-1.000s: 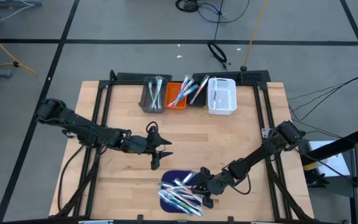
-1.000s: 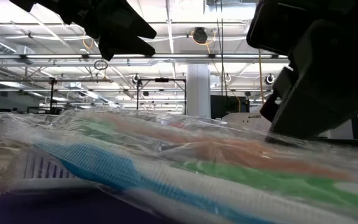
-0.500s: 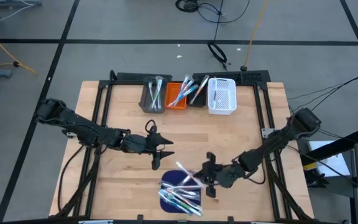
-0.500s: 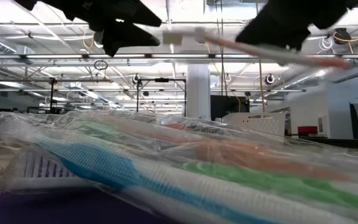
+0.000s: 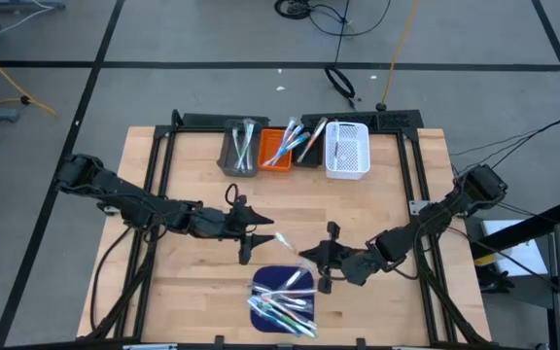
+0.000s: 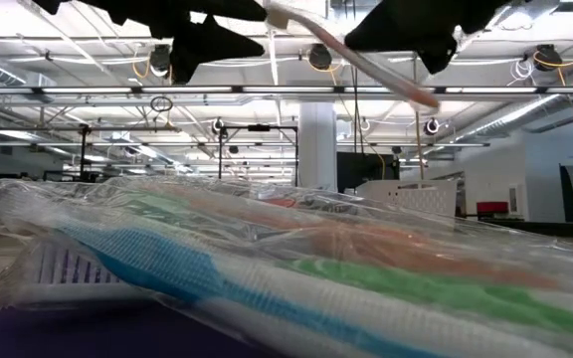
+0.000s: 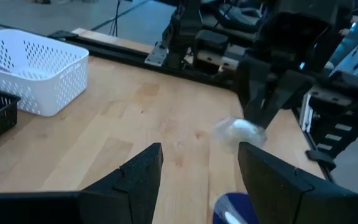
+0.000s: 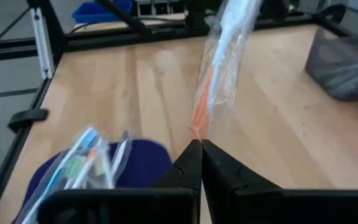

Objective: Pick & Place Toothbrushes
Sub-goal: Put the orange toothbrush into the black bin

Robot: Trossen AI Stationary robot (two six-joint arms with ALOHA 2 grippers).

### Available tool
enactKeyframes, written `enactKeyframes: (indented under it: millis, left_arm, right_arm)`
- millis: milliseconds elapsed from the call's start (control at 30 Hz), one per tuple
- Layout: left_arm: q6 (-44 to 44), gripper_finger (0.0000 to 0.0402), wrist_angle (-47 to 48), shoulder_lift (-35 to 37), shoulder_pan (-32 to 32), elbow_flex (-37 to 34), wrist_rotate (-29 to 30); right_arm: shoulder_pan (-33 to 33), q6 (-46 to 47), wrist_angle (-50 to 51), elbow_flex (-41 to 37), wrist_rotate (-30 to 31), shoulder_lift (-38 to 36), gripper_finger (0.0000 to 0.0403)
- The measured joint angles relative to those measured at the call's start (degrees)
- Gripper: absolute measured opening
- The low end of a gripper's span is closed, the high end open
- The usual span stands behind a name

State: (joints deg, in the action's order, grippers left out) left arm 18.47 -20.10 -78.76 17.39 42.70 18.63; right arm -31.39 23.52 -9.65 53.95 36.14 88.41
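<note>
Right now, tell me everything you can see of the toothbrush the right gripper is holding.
The toothbrush is a thin stick, orange and white, sealed in a clear wrapper. The right gripper is shut on its orange end, holding it in the air above the wooden table, its free end pointing toward the open left gripper. Nothing else touches it.

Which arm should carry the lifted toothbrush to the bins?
Left, probably: the right gripper is shut on the wrapped toothbrush, offering it to the open left gripper, which sits nearer the bins.
</note>
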Motion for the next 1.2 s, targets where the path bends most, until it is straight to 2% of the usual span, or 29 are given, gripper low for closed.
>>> enactKeyframes:
  millis: [433, 833, 1200]
  left_arm:
    - [-0.32, 0.0214, -1.58, 0.01, 0.0, 0.0, -0.09]
    - [-2.92, 0.0214, -11.42, 0.02, -0.43, 0.0, 1.42]
    - [-2.79, 0.0211, -14.63, -0.05, -3.53, 0.0, 1.54]
  right_arm:
    - [5.17, -10.72, -9.47, 0.0, 0.11, -0.03, 0.0]
    - [8.93, -18.23, -19.15, 0.0, -0.07, -0.03, 0.0]
    - [11.48, -20.17, -19.92, 0.0, -0.15, -0.03, 0.0]
